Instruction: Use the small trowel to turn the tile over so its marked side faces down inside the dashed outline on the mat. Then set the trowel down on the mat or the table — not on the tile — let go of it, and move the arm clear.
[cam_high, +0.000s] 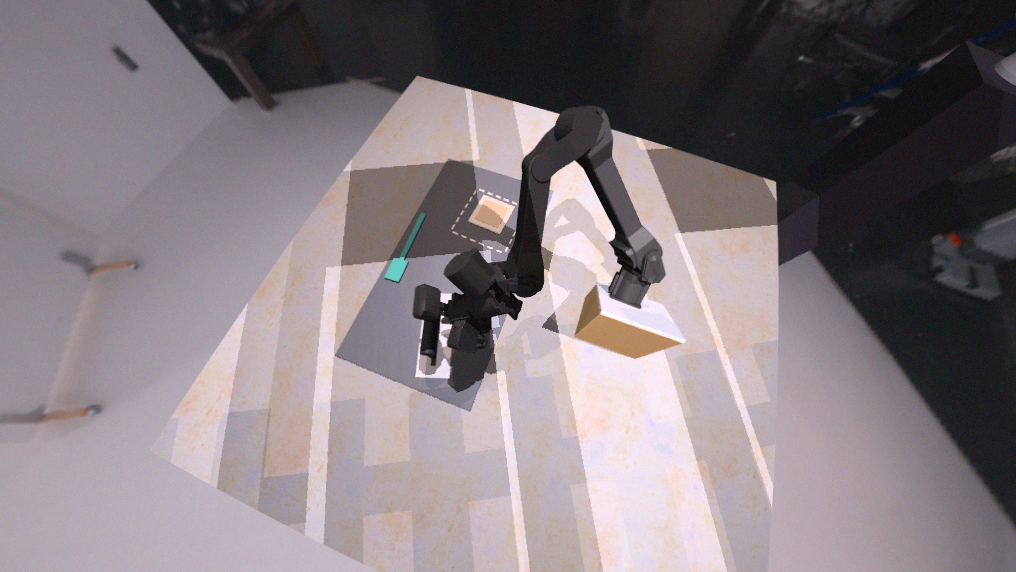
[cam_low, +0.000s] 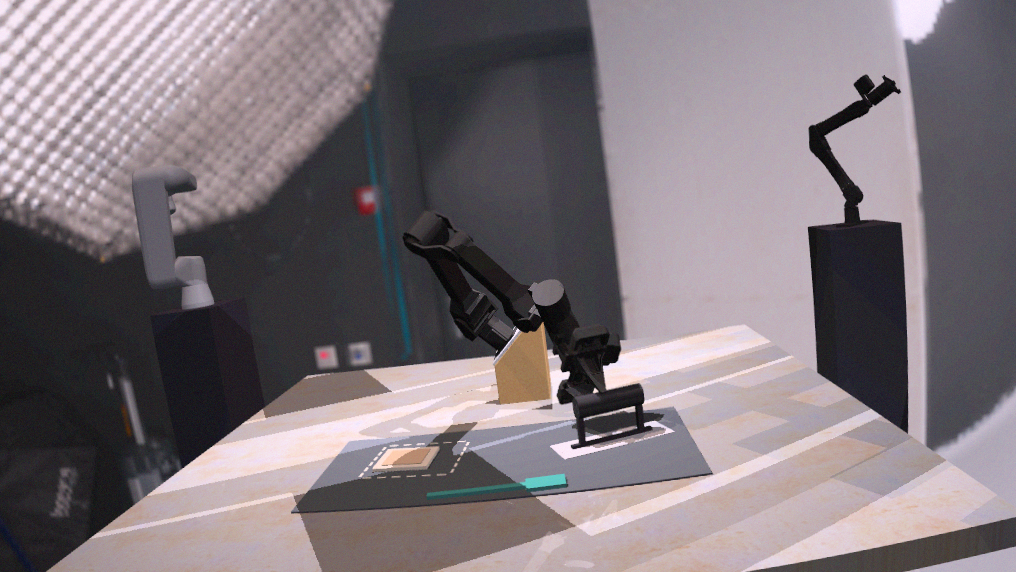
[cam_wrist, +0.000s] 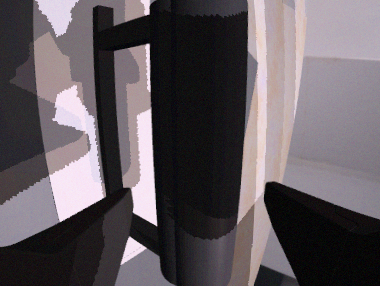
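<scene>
The trowel has a black round handle (cam_high: 428, 319) (cam_low: 608, 399) (cam_wrist: 199, 119) on two posts over a white blade (cam_high: 426, 369) (cam_low: 568, 448). It rests on the dark mat (cam_high: 376, 333) (cam_low: 675, 454), at the end away from the tile. My gripper (cam_high: 455, 333) (cam_low: 584, 389) (cam_wrist: 199, 195) is open. Its fingers stand on either side of the handle, apart from it. The tan square tile (cam_high: 492, 213) (cam_low: 405, 458) lies flat inside the dashed outline (cam_high: 497, 193) (cam_low: 408, 474) at the mat's other end. Its upper face looks plain tan.
A teal flat tool (cam_high: 408, 245) (cam_low: 497, 487) lies along the mat's edge between tile and trowel. The arm's wooden base block (cam_high: 625, 330) (cam_low: 523, 369) stands on the table beside the mat. Dark pedestals with other arms stand off the table.
</scene>
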